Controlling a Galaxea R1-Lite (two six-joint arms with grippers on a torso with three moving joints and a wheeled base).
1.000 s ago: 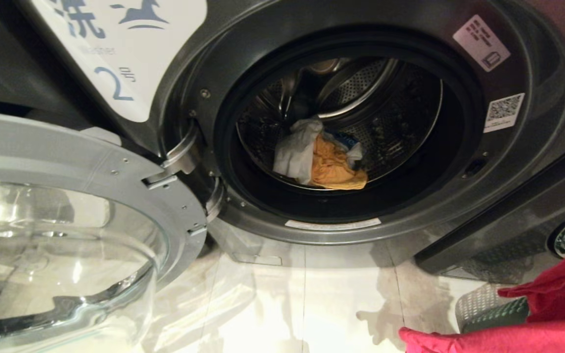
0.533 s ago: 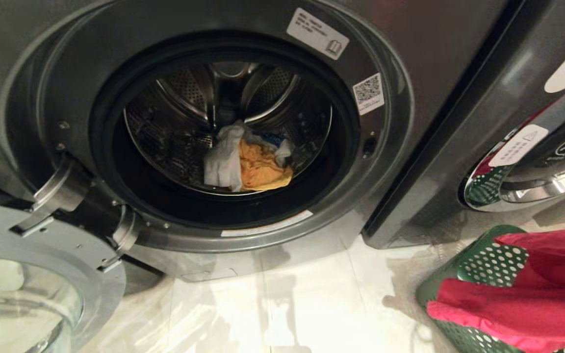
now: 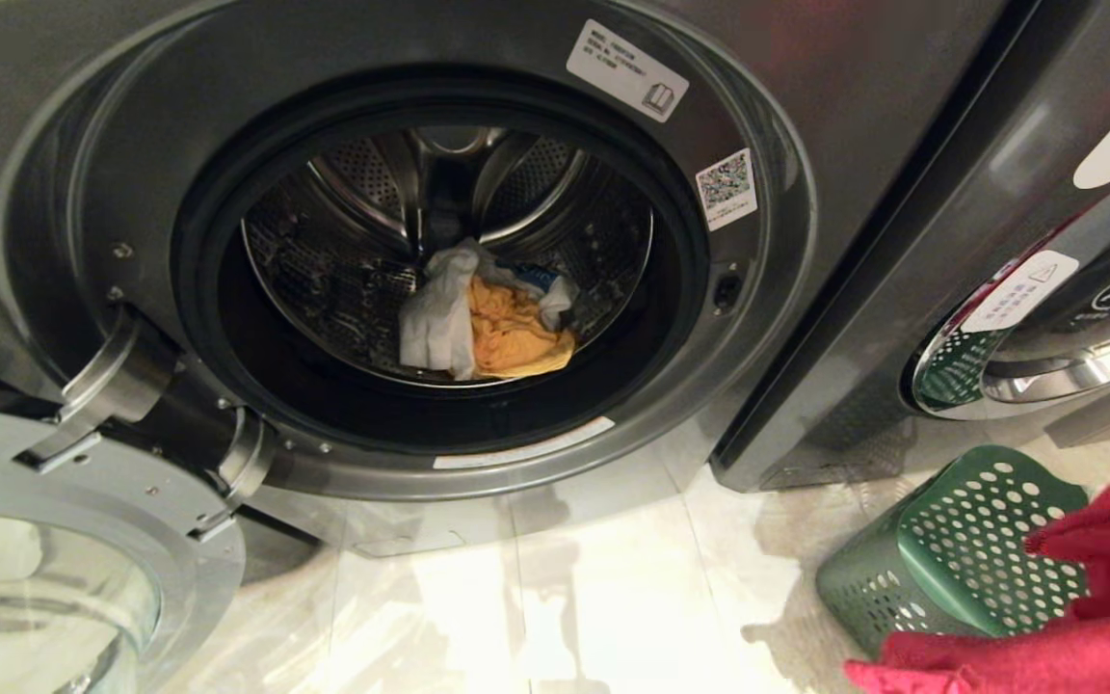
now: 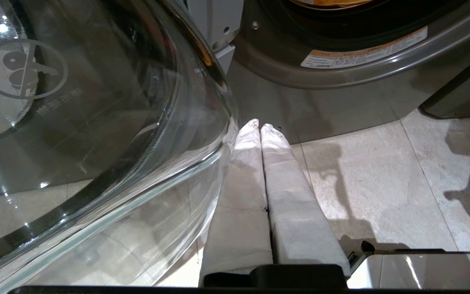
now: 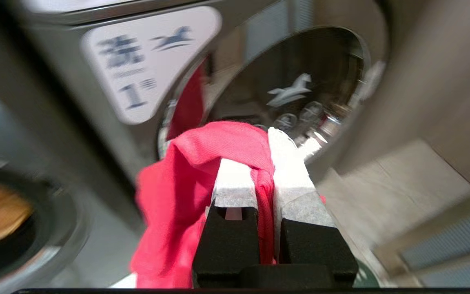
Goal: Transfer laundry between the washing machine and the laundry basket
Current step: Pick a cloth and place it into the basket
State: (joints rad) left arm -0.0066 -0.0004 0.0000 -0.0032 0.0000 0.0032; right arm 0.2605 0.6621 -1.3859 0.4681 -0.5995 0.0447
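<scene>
The washing machine (image 3: 806,251) stands open, and white and yellow laundry (image 3: 483,328) lies in its drum (image 3: 343,260). On the floor at the right is the green perforated laundry basket (image 3: 950,549), with a red cloth (image 3: 1104,598) hanging over its near side. In the right wrist view my right gripper (image 5: 259,157) is shut on this red cloth (image 5: 178,188), a fold pinched between the white fingers (image 5: 290,171); the gripper itself is outside the head view. My left gripper (image 4: 262,127) is shut and empty, parked low beside the glass door (image 4: 96,122).
The open door (image 3: 83,520) juts out at the lower left. A second machine (image 3: 1075,289) with a shut door stands right of the first, just behind the basket. Pale floor tiles (image 3: 594,598) lie between door and basket.
The head view swung right early on, bringing more of the basket into view. Since then the red cloth has lifted off the basket's top, uncovering its perforated side.
</scene>
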